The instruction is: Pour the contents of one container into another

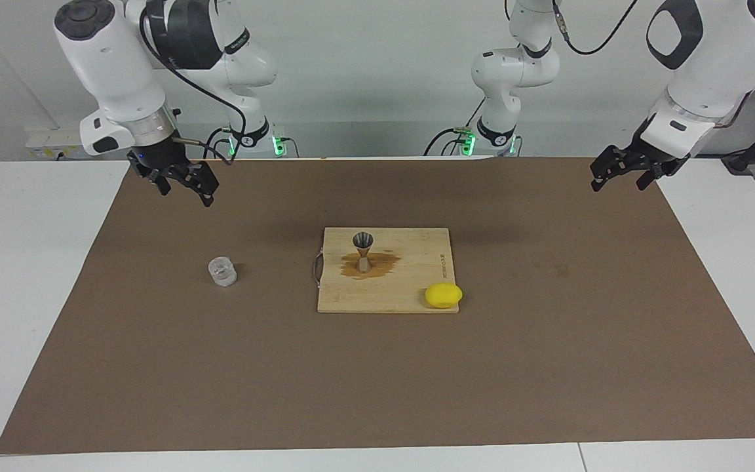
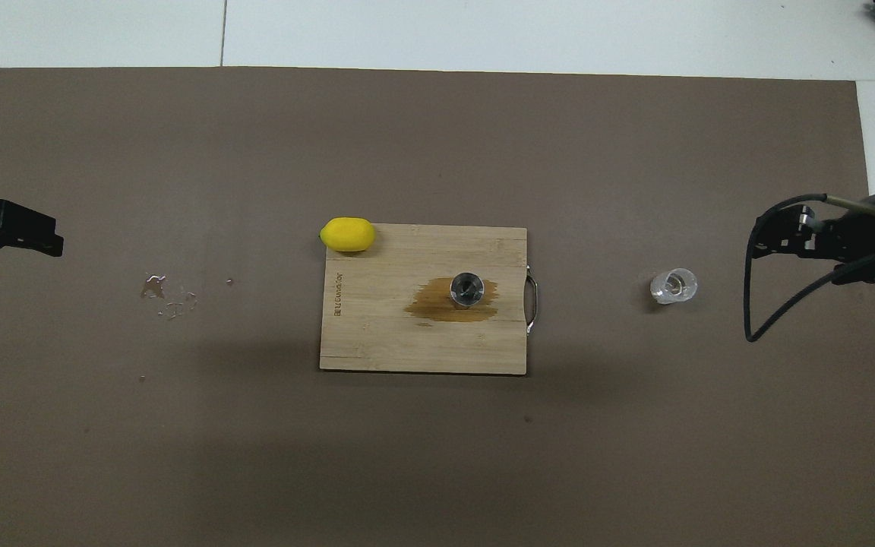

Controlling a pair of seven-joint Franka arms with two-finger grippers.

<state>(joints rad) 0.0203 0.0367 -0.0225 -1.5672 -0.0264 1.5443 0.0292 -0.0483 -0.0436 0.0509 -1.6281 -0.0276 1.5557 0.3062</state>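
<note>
Looking at frame centre, we find the jigger [image 1: 363, 251] upright on the wet cutting board [image 1: 410, 288], a lemon [image 1: 444, 295] at its corner. The glass tumbler [image 1: 222, 271] stands centre-left on the mat. Upper left, the right gripper [image 1: 184, 182] hangs spread; upper right, the left gripper [image 1: 620, 176] hangs spread.

Clear glass tumbler [image 1: 222, 271], shiny metal jigger [image 1: 363, 251], stained pale wooden board [image 1: 410, 288], matt brown mat [image 1: 548, 341]
</note>
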